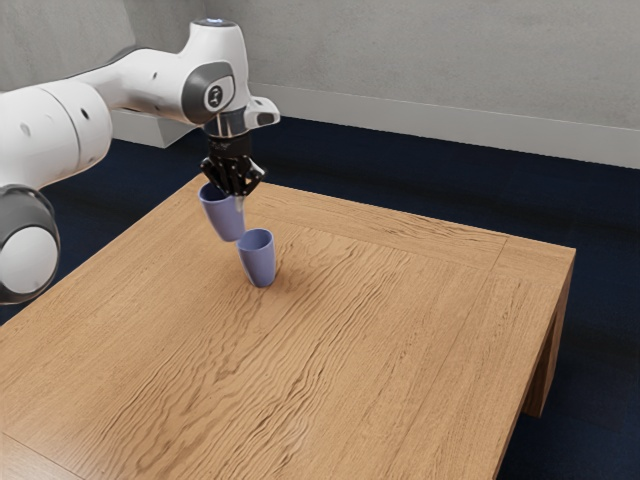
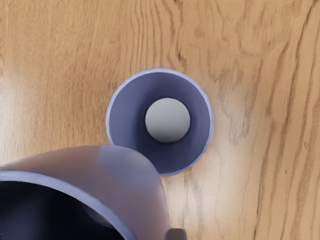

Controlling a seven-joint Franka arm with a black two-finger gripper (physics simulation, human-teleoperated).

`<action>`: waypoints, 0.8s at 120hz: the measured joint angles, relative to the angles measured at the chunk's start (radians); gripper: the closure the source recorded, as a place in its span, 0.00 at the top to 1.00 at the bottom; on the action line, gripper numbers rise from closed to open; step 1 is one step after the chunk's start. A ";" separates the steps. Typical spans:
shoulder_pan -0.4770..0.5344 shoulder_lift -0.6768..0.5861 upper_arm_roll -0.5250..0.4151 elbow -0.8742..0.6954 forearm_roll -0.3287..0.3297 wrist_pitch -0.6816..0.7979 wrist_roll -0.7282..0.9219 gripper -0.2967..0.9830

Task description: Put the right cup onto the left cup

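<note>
My gripper (image 1: 240, 192) is shut on the near wall of a blue-purple cup (image 1: 222, 215), which hangs slightly tilted in the air beneath it. A second cup (image 1: 259, 259) of the same colour stands upright on the table, just toward the exterior view's right of the held one. In the wrist view the held cup (image 2: 127, 175) looms large, its dark opening visible, and overlaps part of the standing cup's rim. The standing cup (image 2: 125, 120) shows its open mouth and pale inner bottom. A dark fingertip (image 2: 176, 234) lies beside the held cup's outer wall.
The wooden table (image 1: 400, 330) extends toward the exterior view's right and lower edge. Its far edge runs behind both cups, with dark blue floor (image 1: 430, 180) and a grey wall beyond.
</note>
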 joint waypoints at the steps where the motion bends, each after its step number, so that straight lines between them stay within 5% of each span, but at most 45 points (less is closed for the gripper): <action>1: 0.000 0.002 0.000 0.002 0.000 0.000 0.000 0.15; 96: -0.012 0.145 -0.007 0.203 0.000 -0.038 0.028 0.15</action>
